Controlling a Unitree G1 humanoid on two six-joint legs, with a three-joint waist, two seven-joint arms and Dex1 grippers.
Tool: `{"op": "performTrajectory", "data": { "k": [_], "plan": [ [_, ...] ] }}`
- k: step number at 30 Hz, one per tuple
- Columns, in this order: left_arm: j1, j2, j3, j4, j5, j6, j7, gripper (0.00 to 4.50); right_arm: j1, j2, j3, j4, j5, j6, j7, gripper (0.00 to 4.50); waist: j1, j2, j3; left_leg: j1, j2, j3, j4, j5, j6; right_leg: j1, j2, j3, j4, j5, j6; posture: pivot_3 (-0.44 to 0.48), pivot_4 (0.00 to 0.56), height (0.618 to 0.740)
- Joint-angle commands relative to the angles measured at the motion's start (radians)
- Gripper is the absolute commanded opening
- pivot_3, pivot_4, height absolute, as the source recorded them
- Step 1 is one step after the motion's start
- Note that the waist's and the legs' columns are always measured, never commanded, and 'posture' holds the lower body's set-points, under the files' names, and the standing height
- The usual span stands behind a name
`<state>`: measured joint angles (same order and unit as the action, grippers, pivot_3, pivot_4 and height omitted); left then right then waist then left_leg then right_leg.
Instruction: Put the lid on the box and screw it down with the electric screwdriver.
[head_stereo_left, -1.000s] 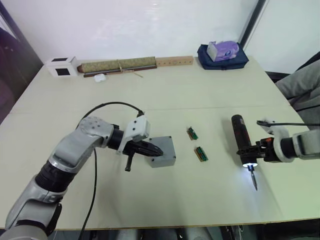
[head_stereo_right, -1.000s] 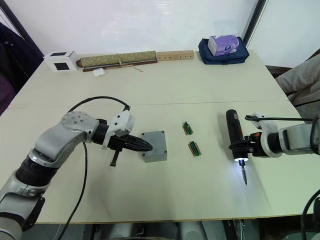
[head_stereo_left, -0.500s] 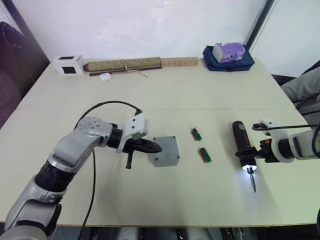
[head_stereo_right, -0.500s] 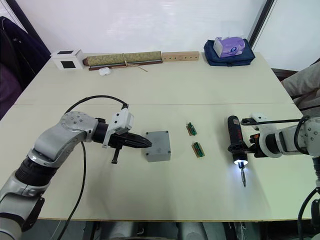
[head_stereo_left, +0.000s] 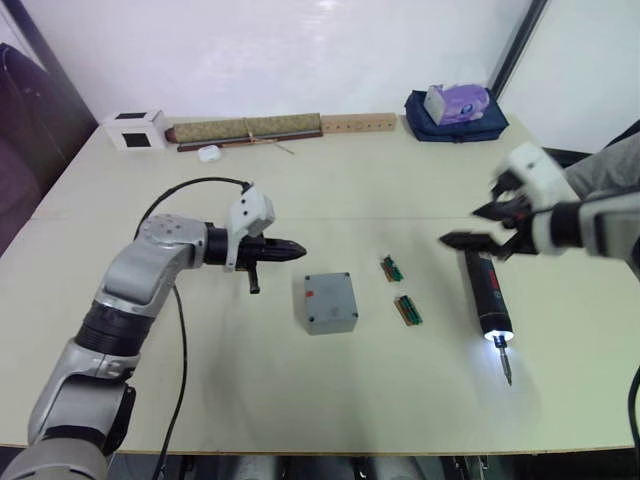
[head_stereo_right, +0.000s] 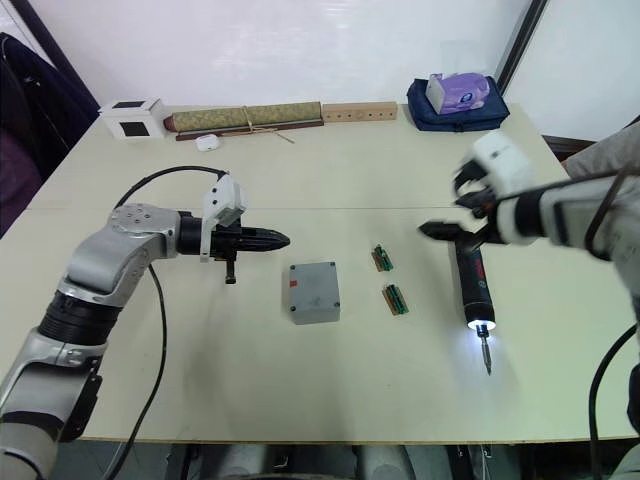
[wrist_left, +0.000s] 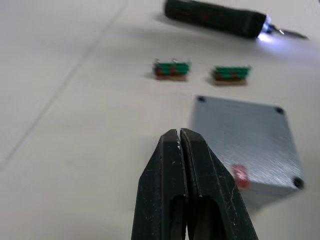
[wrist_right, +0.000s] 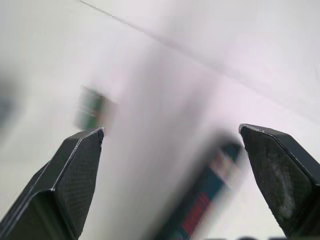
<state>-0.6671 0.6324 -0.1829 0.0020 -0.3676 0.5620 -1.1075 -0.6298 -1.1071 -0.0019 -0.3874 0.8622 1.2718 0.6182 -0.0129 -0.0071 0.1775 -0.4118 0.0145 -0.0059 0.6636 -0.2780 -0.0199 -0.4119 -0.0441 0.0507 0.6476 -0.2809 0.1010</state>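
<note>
The grey lid (head_stereo_left: 329, 297), with a tiny red mark, sits flat on the grey box (head_stereo_left: 336, 324) at the table's middle. My left gripper (head_stereo_left: 292, 250) is shut and empty. It hovers just left of the box and behind it, clear of it; in the left wrist view its closed tips (wrist_left: 179, 135) point past the lid (wrist_left: 244, 145). The black electric screwdriver (head_stereo_left: 487, 292) lies on the table to the right, its tip light on. My right gripper (head_stereo_left: 481, 214) is open above the screwdriver's rear end, not touching it. The screwdriver (wrist_right: 199, 207) looks blurred between the fingers in the right wrist view.
Two small green circuit strips (head_stereo_left: 390, 268) (head_stereo_left: 405, 308) lie between box and screwdriver. Along the far edge are a white cube (head_stereo_left: 135, 130), a rolled mat (head_stereo_left: 245, 128), a wooden block (head_stereo_left: 353, 123) and a navy bag (head_stereo_left: 455, 108). A person's sleeve (head_stereo_left: 605, 165) is at the right.
My left gripper has drawn back from the box toward the left. My right gripper has let go of the screwdriver, opened and risen; the screwdriver stays on the table.
</note>
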Motion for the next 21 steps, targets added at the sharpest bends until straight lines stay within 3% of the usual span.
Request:
{"op": "performTrajectory", "data": {
  "k": [1, 3, 13, 21],
  "plan": [
    [0.058, 0.050, -0.074, -0.017, 0.114, -0.063, 0.002, 0.00, 0.185, 0.031, 0.069, -0.250, -0.014, -0.119, 0.059, 4.46, 0.002, 0.000, 0.000, 0.000, 0.000, 0.000, 0.000, 0.000, 0.000, 0.000, -0.001, 0.000, 0.000, 0.000, 0.000, 0.000, 0.150, 0.740],
    [0.091, 0.071, -0.125, -0.027, 0.175, -0.103, -0.004, 0.00, 0.225, 0.060, 0.115, -0.307, -0.049, -0.150, 0.047, 4.46, 0.001, 0.000, 0.000, -0.002, -0.001, 0.001, 0.000, 0.000, 0.000, -0.002, -0.003, 0.001, 0.001, 0.000, 0.000, 0.000, 0.150, 0.740],
    [0.115, 0.015, -0.126, -0.029, 0.173, -0.087, 0.014, 0.00, 0.244, 0.234, 0.273, -0.292, -0.187, -0.171, -0.031, 4.46, 0.001, -0.002, 0.000, 0.001, -0.001, 0.000, 0.004, 0.000, -0.001, 0.002, -0.002, 0.000, 0.002, 0.001, 0.002, 0.000, 0.150, 0.740],
    [0.067, -0.069, -0.142, 0.022, 0.183, -0.130, 0.015, 0.00, 0.241, 0.318, 0.276, -0.315, -0.189, -0.131, -0.052, 4.46, 0.002, -0.002, 0.000, 0.001, -0.002, 0.000, 0.004, 0.000, -0.001, 0.002, -0.002, 0.000, 0.003, 0.001, 0.002, 0.000, 0.150, 0.740]
  ]
}}
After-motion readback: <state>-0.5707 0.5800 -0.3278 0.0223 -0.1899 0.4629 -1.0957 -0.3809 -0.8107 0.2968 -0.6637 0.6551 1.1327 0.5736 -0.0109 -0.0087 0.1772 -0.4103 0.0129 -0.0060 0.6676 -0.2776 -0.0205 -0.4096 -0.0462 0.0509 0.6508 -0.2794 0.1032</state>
